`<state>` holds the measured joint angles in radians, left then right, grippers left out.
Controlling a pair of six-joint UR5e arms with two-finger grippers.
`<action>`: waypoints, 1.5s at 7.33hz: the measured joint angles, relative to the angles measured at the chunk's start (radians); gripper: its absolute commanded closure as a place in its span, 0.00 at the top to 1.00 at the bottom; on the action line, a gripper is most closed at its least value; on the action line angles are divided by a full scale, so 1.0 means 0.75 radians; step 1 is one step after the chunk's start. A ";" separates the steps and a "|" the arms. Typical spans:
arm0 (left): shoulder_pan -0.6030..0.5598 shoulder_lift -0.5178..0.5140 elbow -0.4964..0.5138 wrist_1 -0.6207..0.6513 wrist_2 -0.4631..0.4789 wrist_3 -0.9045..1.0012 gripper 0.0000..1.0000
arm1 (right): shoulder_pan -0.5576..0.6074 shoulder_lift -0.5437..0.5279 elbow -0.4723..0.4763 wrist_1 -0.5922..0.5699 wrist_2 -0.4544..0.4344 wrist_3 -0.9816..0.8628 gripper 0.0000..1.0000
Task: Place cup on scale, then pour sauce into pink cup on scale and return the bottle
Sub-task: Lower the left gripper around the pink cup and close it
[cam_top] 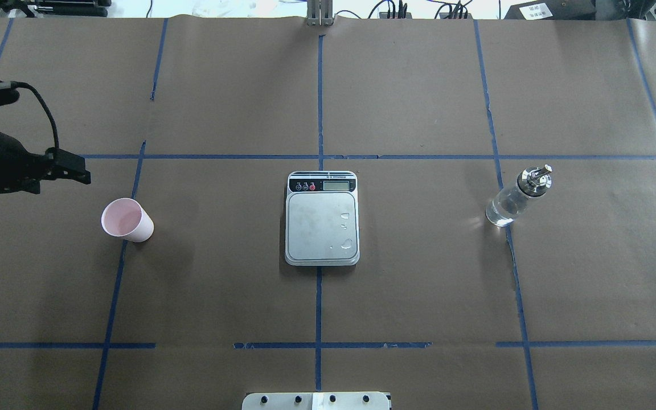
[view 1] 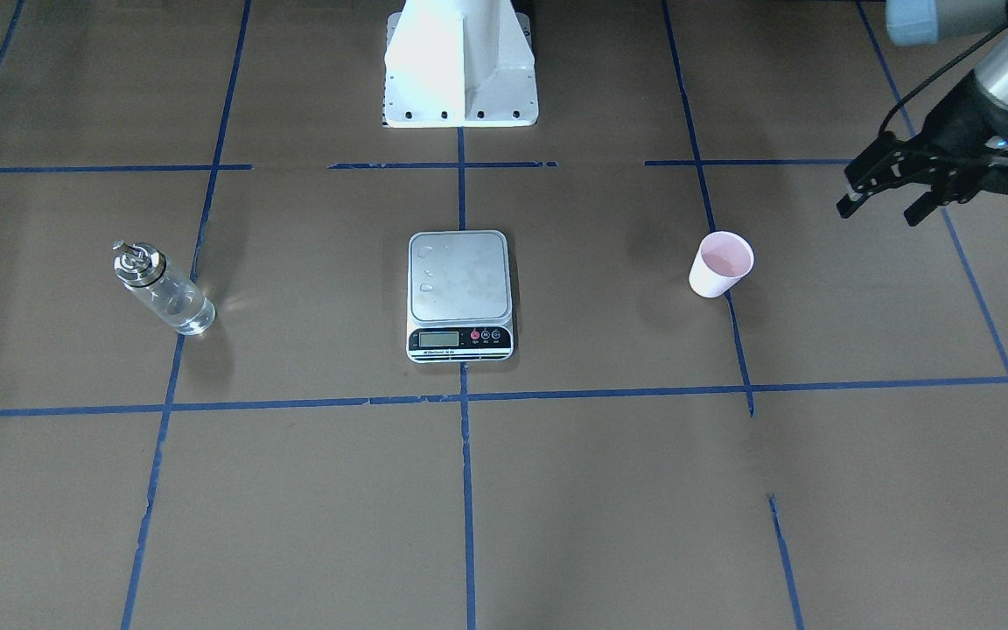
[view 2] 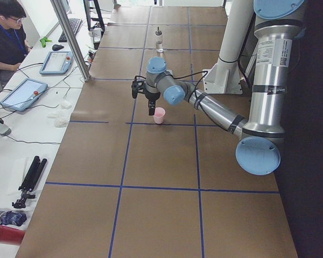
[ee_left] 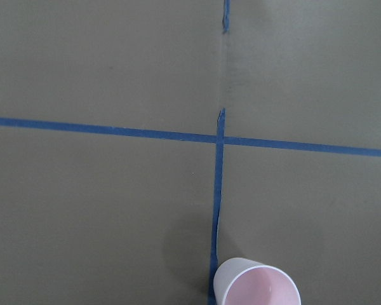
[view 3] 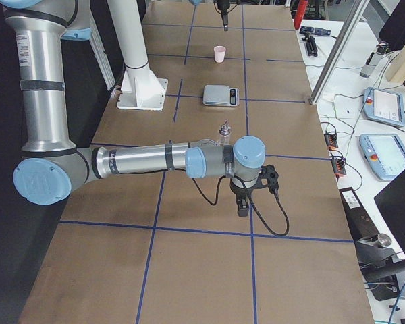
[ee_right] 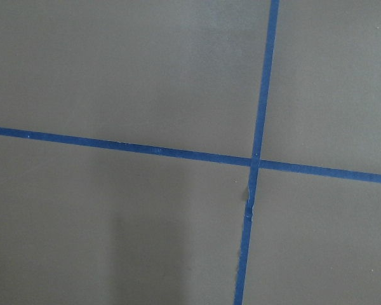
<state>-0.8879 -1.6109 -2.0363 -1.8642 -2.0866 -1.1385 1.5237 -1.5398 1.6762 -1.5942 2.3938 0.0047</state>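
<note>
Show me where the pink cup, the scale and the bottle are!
cup (view 1: 723,259): front-facing view, on its pink inside.
scale (cam_top: 322,228): overhead view, on its silver platform.
bottle (view 1: 173,299): front-facing view, on its clear glass body.

The table (cam_top: 419,285), papered brown and crossed by blue tape lines (cam_top: 319,307), carried the scale (cam_top: 322,219) at its centre, the cup (cam_top: 127,220) upright toward the robot's left and the bottle (cam_top: 515,199) upright toward its right, all well apart
</note>
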 measured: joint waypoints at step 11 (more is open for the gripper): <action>0.217 -0.015 0.231 -0.207 0.116 -0.082 0.04 | -0.017 0.004 0.066 0.042 0.001 0.111 1.00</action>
<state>-0.7247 -1.6224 -1.8633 -2.0196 -1.9999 -1.2000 1.5110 -1.5371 1.7256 -1.5631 2.3945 0.0880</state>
